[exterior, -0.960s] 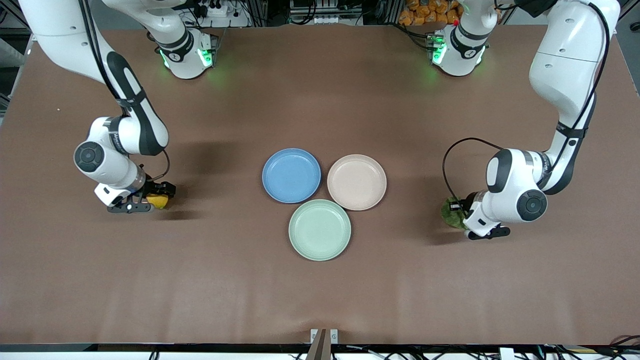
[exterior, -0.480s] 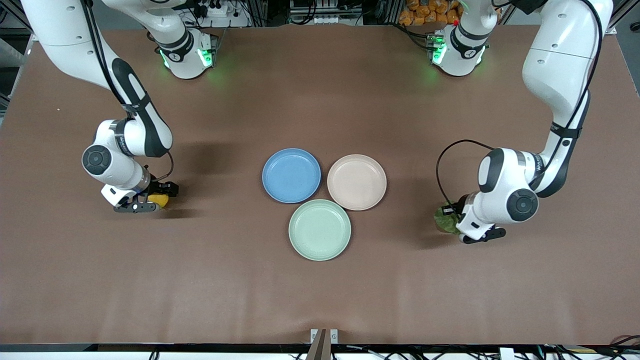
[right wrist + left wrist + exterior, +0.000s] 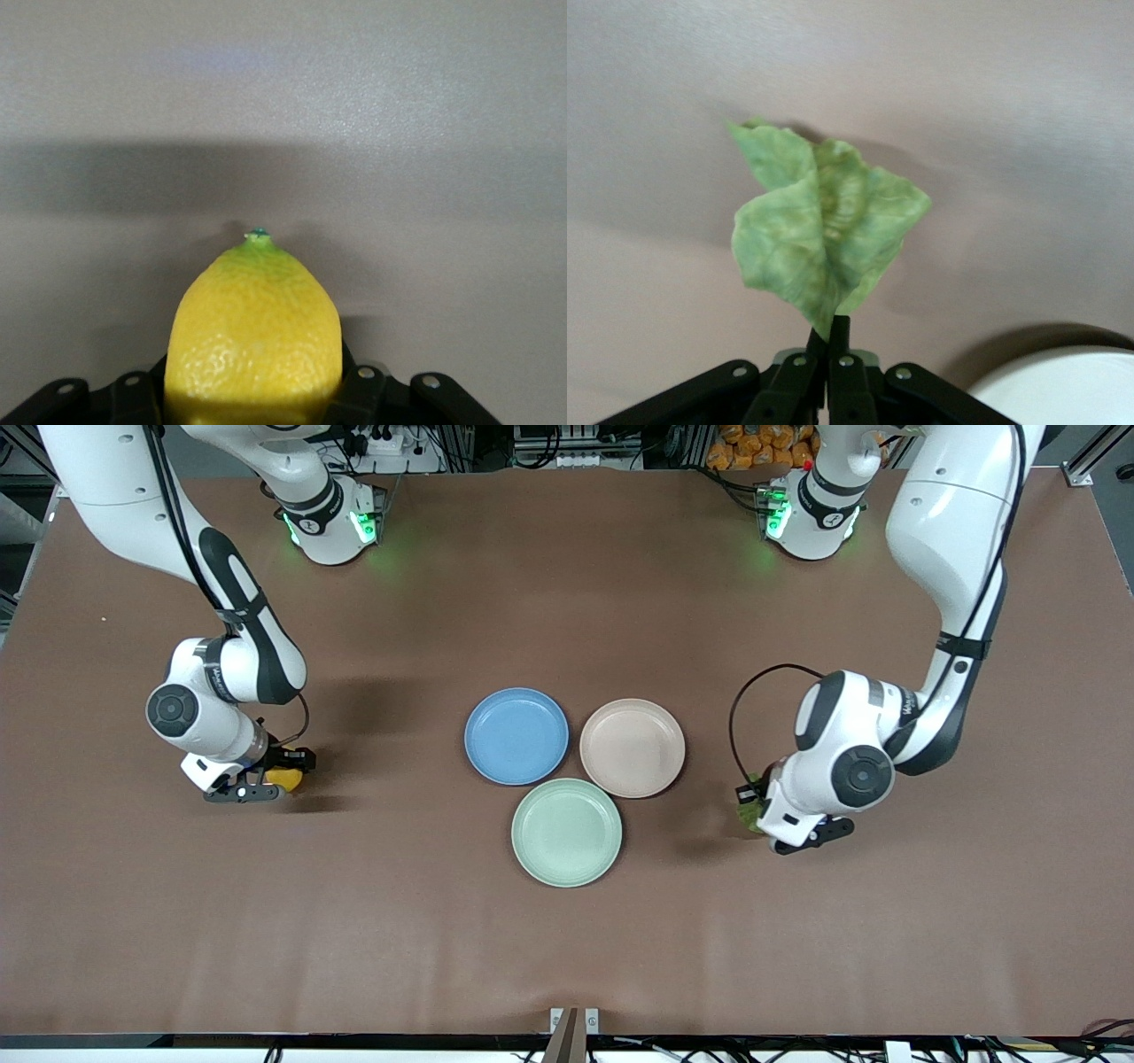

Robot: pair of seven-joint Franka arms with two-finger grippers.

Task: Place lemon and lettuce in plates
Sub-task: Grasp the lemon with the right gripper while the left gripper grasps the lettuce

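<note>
The yellow lemon (image 3: 286, 779) sits low at the table toward the right arm's end, and my right gripper (image 3: 271, 783) is shut on it. In the right wrist view the lemon (image 3: 254, 332) fills the space between the jaws. My left gripper (image 3: 756, 804) is shut on the stem end of the green lettuce (image 3: 749, 813), which hangs over bare table beside the beige-pink plate (image 3: 632, 747). The left wrist view shows the wrinkled lettuce (image 3: 824, 230) pinched at its point by the fingertips (image 3: 842, 329). The blue plate (image 3: 516, 735) lies beside the beige-pink one; both hold nothing.
A mint-green plate (image 3: 566, 832) lies nearer the front camera, touching the other two. A pale plate rim (image 3: 1063, 385) shows at the edge of the left wrist view. Brown table (image 3: 567, 939) spreads around the plates.
My right gripper has closed on the lemon and barely shifted. My left arm has carried the lettuce sideways toward the plates.
</note>
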